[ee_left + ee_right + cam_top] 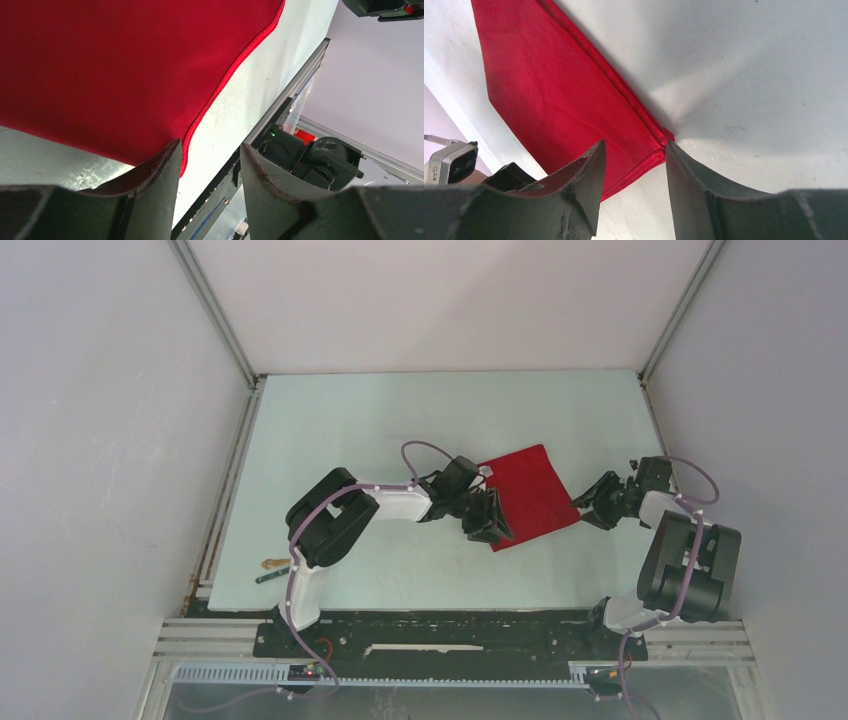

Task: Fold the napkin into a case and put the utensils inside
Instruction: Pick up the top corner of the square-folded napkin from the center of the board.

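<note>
The red napkin (528, 495) lies flat on the table, seemingly folded over once, with a doubled hem along one edge in the right wrist view (574, 100). My left gripper (489, 524) is open at its near left corner. In the left wrist view (125, 70) the cloth's hemmed corner lies beside one fingertip (167, 160), and the gap (209, 150) holds nothing. My right gripper (588, 505) is open at the napkin's right corner, which lies between its jaws (634, 150), ungrasped. The wooden fork (271, 563) and the teal utensil (270, 577) lie at the table's near left edge.
The pale table (400, 420) is boxed in by grey walls at left, right and back. A black rail (450, 625) with the arm bases runs along the near edge. The right arm's base (320, 160) shows beyond the table edge in the left wrist view.
</note>
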{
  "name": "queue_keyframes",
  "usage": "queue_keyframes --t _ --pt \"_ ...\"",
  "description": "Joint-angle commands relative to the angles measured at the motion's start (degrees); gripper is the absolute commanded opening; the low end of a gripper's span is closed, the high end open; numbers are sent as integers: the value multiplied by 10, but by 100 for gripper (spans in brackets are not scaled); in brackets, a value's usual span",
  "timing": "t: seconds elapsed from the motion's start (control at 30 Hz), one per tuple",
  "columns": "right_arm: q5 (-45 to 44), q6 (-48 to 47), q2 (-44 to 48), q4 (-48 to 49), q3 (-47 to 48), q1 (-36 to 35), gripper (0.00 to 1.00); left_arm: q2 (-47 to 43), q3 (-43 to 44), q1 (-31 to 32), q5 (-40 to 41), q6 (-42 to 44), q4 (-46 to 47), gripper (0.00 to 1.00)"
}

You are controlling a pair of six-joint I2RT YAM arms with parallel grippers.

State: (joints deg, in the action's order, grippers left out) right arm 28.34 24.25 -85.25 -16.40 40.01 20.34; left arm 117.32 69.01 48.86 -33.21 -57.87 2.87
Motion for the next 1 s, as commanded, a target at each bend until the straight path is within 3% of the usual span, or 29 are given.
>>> queue_keyframes --t 0.0,0.5,0.97 --pt "-10 -13 3 -5 -2 -6 55 -1 -1 3 -6 12 13 52" --pt "-18 -15 13 -3 -5 -4 56 1 0 3 -9 9 15 52" --pt "54 -11 7 22 -8 -15 53 4 1 4 -10 7 19 52"
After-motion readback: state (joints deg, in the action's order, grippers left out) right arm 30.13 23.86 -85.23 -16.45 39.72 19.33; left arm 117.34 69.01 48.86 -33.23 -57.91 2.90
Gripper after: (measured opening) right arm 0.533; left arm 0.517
